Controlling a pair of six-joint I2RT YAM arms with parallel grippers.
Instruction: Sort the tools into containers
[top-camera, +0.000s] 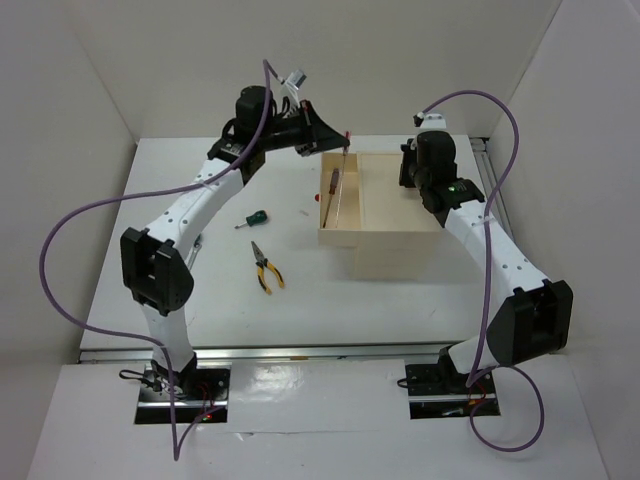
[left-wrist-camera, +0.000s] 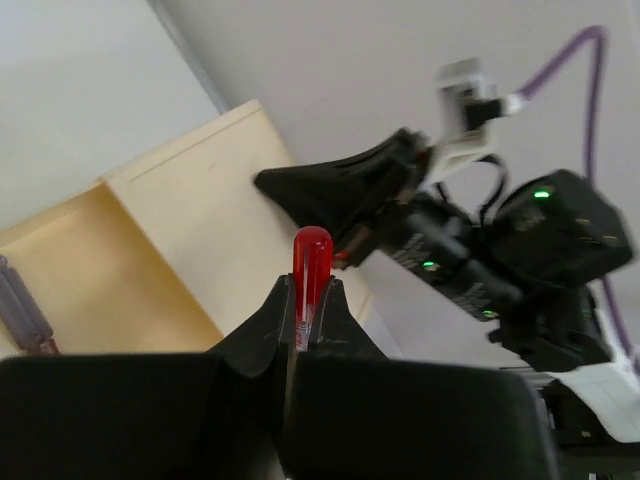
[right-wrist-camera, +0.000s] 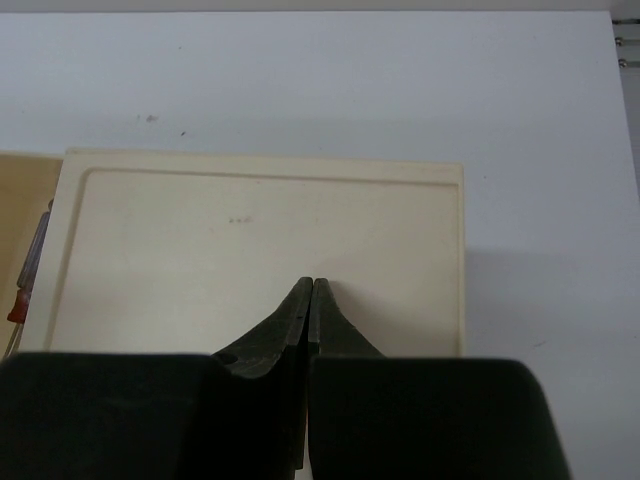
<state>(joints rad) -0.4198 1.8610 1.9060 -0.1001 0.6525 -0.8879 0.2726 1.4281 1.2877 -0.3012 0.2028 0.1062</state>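
- The left gripper (left-wrist-camera: 310, 300) has its black fingers nearly closed on a red, translucent-handled screwdriver (left-wrist-camera: 312, 255). The rounded handle end pokes out past the fingertips.
- In the top view this grip hangs over the 12 o'clock end of a shallow pale wooden drawer (top-camera: 350, 205). The screwdriver's thin shaft appears to point down into the drawer.
- A purple-handled screwdriver (top-camera: 333, 184) already lies lengthwise inside that drawer.
- The drawer stands pulled out on the 9 o'clock side of the beige rectangular box (top-camera: 395, 200).
- The right gripper (right-wrist-camera: 311, 300) is pressed fully closed on nothing. It rests on the box's flat top, toward its 3 o'clock side.
- At 9 o'clock from the drawer, a green-handled screwdriver (top-camera: 256, 218) lies on the white table (top-camera: 330, 300).
- Pliers with yellow-and-black handles (top-camera: 266, 269) lie at about 7 o'clock, well apart from the box.
- Risk: the hold is near the handle end. If the fingers part while the tool is this high, it could tip and bounce off the drawer's rim onto the table.
- Risk: the shaft could land across the tool already inside and leave the handle propped on the wall, so the drawer would jam on closing.
- Risk: coming down off-centre could press on the drawer's edge and shove the box, even with the right arm steadying it from above.
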